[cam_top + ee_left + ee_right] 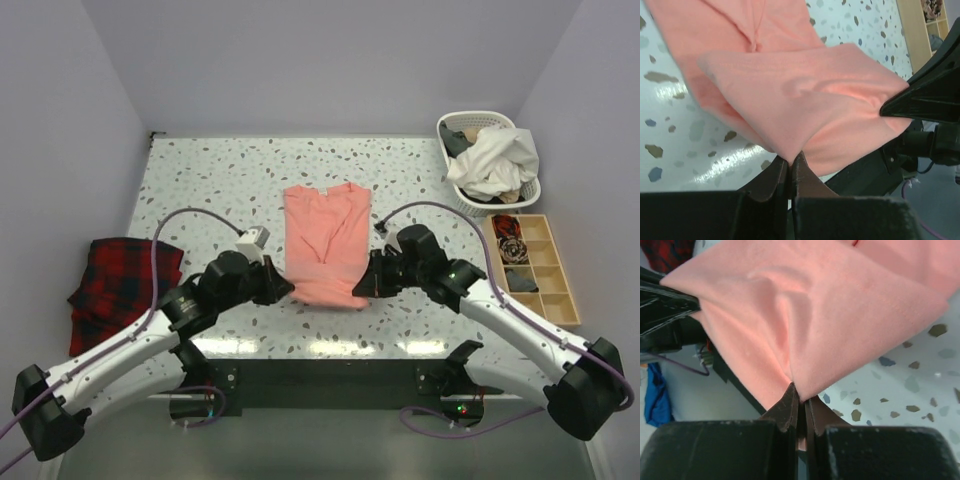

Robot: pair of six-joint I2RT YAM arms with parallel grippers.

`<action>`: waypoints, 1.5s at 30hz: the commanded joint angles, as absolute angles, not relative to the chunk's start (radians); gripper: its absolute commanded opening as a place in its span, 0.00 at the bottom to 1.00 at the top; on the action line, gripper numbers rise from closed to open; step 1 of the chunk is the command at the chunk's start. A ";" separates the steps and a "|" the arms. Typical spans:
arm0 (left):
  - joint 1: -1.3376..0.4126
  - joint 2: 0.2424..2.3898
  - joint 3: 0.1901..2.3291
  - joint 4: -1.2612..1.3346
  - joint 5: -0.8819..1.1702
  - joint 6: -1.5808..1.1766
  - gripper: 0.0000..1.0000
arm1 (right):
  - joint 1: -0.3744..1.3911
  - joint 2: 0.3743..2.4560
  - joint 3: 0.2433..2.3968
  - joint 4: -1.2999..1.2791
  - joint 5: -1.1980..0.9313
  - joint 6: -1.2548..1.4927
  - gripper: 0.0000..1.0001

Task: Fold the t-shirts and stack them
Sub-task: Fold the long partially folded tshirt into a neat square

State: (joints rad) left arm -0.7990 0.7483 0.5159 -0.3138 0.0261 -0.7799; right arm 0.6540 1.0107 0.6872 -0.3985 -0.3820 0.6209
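**Both claws on the near hem, collar straight ahead**

The salmon-pink t-shirt (325, 240) lies mid-bench, its long axis running away from your arm bases. The collar is at the far end and the hem is nearest you. It already looks narrowed, with the sleeves turned in.

Your left claw (790, 167) is clenched on the near-left hem corner. Your right claw (801, 397) is clenched on the near-right one. The rest of the shirt stretches directly ahead of both claws, and each arm is about equally near its corner. The likely next move is a fold that carries the hem forward toward the collar, with the two claws kept level.

The top view gives you the layout: the shirt square to the speckled bench (200, 170), the plaid cloth (115, 275) well off to the left, and the laundry basket (490, 160) far right. It also shows the grips at the near corners.

The wrist views confirm those. In each, thin cotton is pinched right at the fingertips, the hem is raised off the bench, and the opposite claw shows at the far corner.
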 commanded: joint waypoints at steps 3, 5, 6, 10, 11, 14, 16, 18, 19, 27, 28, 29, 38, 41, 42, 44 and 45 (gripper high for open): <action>-0.782 1.000 0.763 -0.263 -0.147 -0.602 0.00 | 0.644 1.181 0.911 -0.486 -0.158 0.471 0.02; -0.732 1.084 0.791 -0.233 -0.123 -0.581 0.00 | 0.612 1.236 0.963 -0.486 -0.153 0.425 0.02; -0.707 1.109 0.810 -0.192 -0.104 -0.565 0.00 | 0.597 1.283 1.003 -0.479 -0.155 0.419 0.03; -0.574 1.215 0.850 -0.091 -0.019 -0.546 0.00 | 0.497 1.423 1.098 -0.433 -0.204 0.388 0.05; -0.562 1.262 0.863 -0.078 -0.009 -0.539 0.00 | 0.488 1.452 1.147 -0.434 -0.213 0.370 0.05; -0.532 1.389 0.943 -0.048 0.026 -0.503 0.00 | 0.457 1.583 1.247 -0.437 -0.238 0.345 0.05; -0.522 1.487 1.020 -0.051 0.044 -0.479 0.00 | 0.431 1.678 1.296 -0.436 -0.280 0.344 0.05; -0.509 1.544 1.075 -0.025 0.066 -0.469 0.00 | 0.411 1.736 1.368 -0.436 -0.313 0.342 0.05; -0.494 1.596 1.091 -0.017 0.089 -0.469 0.00 | 0.394 1.770 1.391 -0.439 -0.340 0.344 0.05; -0.402 1.807 1.276 0.037 0.181 -0.465 0.00 | 0.318 2.052 1.647 -0.460 -0.457 0.348 0.05; -0.381 1.843 1.293 0.037 0.193 -0.463 0.00 | 0.307 2.077 1.673 -0.468 -0.460 0.345 0.06; -0.370 1.861 1.325 0.034 0.202 -0.463 0.00 | 0.302 2.095 1.721 -0.469 -0.465 0.347 0.09; -0.235 1.997 1.437 0.127 0.241 -0.506 0.45 | 0.189 2.307 2.041 -0.385 -0.471 0.387 0.52; -0.181 2.020 1.485 0.109 0.238 -0.514 0.64 | 0.158 2.353 2.208 -0.423 -0.460 0.373 0.56; -0.173 2.020 1.491 0.092 0.220 -0.508 0.66 | 0.153 2.349 2.220 -0.431 -0.462 0.370 0.56; -0.152 1.993 1.476 0.083 0.183 -0.503 0.71 | 0.155 2.288 2.171 -0.417 -0.483 0.354 0.57; -0.147 1.979 1.467 0.087 0.196 -0.494 0.72 | 0.156 2.263 2.133 -0.391 -0.508 0.356 0.56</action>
State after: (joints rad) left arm -0.1841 2.0262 1.4364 0.0380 0.2199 -0.5110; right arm 0.1593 2.3730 2.1418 -0.4404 -0.4580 0.3725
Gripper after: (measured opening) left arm 0.692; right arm 0.563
